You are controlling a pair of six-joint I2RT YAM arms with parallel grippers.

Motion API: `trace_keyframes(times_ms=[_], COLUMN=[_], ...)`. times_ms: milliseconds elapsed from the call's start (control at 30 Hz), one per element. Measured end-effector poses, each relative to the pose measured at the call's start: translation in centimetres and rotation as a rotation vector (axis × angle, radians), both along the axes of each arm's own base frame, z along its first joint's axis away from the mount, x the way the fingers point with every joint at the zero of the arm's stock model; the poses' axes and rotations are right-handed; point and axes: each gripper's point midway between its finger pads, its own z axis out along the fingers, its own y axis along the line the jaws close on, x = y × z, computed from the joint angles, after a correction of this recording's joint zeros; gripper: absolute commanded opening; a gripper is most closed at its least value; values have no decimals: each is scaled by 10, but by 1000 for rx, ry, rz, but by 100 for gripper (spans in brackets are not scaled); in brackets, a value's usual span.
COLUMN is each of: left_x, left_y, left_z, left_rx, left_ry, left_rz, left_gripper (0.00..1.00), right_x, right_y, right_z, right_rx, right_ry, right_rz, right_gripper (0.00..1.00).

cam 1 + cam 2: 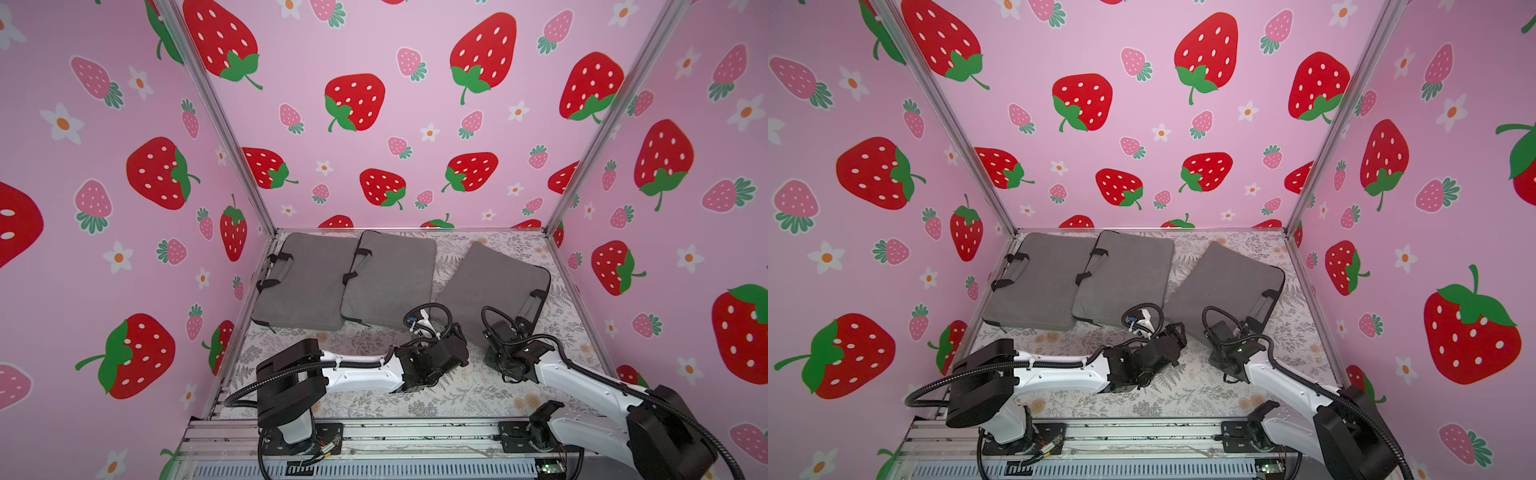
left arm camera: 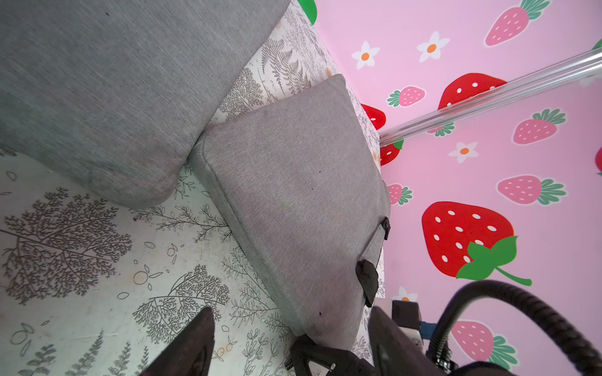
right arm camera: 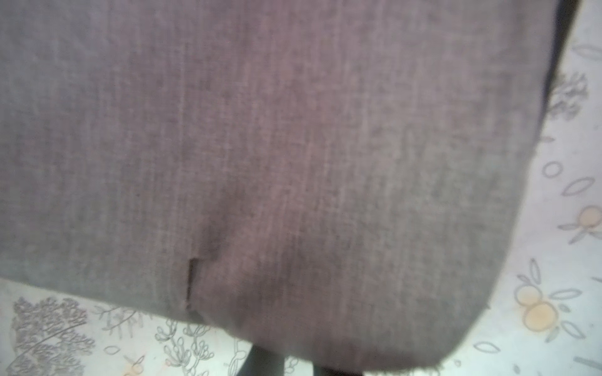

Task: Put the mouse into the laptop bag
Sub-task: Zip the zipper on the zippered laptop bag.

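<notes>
Grey laptop bag (image 1: 494,282) clenched at its near corner by right claw (image 3: 290,364), left claw (image 2: 260,345) released just beside.

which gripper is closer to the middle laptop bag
Left. The left gripper sits just off the near corner of the middle laptop bag; the right gripper is farther right, at the near edge of the tilted bag.
</notes>
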Motion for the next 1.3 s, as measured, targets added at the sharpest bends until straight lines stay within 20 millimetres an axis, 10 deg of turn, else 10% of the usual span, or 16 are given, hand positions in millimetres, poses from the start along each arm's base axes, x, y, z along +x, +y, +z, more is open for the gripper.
trace_keyframes(times_ms=[333,700,1100,1300], left_x=[11,25,47,56], left_y=[-7,-33,-70,-93], left_z=[-7,-77,-87,-102], left_rx=[-71,-79,-134,-155], left_ry=[44,212,265,303], left_rz=[0,-76,-136,-182], left_gripper=[70,70,69,30], right_x=[0,1,-1,-1], right_y=[3,14,20,19], right_z=[8,27,28,32], right_rx=[29,88,78,77], right_ry=[-24,-96,-100,-116], right_rz=[18,102,161,165], right_gripper=[0,0,0,0])
